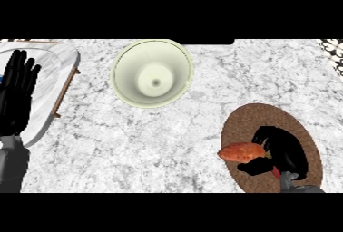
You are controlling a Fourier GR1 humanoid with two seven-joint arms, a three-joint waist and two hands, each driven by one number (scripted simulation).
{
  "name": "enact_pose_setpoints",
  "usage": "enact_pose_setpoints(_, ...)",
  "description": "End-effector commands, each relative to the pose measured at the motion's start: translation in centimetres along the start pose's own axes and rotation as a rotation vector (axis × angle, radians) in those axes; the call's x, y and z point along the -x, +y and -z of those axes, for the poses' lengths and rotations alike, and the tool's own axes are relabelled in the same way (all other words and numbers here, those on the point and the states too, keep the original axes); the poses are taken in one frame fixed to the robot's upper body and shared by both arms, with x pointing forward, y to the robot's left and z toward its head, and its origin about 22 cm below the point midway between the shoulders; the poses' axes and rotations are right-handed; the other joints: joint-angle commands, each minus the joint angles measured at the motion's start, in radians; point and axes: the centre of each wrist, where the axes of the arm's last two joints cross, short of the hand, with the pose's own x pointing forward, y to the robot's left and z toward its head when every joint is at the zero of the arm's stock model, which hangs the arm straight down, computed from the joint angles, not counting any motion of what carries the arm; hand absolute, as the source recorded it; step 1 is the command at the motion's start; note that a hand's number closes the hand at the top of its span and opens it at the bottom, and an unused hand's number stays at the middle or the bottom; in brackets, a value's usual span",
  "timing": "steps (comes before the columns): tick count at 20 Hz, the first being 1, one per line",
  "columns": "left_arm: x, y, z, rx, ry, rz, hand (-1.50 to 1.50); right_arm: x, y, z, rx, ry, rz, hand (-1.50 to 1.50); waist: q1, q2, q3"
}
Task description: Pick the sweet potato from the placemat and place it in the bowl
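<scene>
- Near the counter's front right corner, on the brown oval woven placemat (254, 120), the robot's black right hand (286, 152) curls fingers and thumb round the right end of the stubby orange sweet potato (240, 152).
- The sweet potato's long axis runs left to right, and its free end juts past the placemat's left edge.
- At the counter's left edge, the black left hand (19, 90) rests open, fingers up, well apart.
- Farther back stands the pale cream round bowl (127, 68). The right hand is nearer, so I judge the carry goes back and left.
</scene>
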Motion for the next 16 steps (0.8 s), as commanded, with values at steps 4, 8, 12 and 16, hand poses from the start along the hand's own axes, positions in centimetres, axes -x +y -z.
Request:
enact_pose_setpoints(4, -1.0, 0.8, -0.5, 0.014, 0.005, -0.005, 0.0, 6.7, -5.1, 0.6, -0.053, 0.05, -0.218, 1.5, 0.001, 0.003, 0.005)
enact_pose_setpoints(8, 0.4, -0.1, -1.0, -0.02, -0.017, 0.008, 0.0, 8.0, -8.0, 0.8, -0.021, 0.037, -0.261, 1.5, 0.0, 0.004, 0.005)
enact_pose_setpoints(12, 0.3, 0.0, -2.4, -0.006, 0.003, 0.017, 0.0, 7.1, -12.7, -1.1, 0.135, 0.049, -0.304, 1.5, -0.003, 0.001, 0.004)
enact_pose_setpoints(16, 1.1, 0.2, -1.0, 0.005, 0.01, 0.0, 0.0, 3.9, -15.6, -3.4, 0.225, 0.019, -0.263, 1.5, -0.007, 0.003, 0.004)
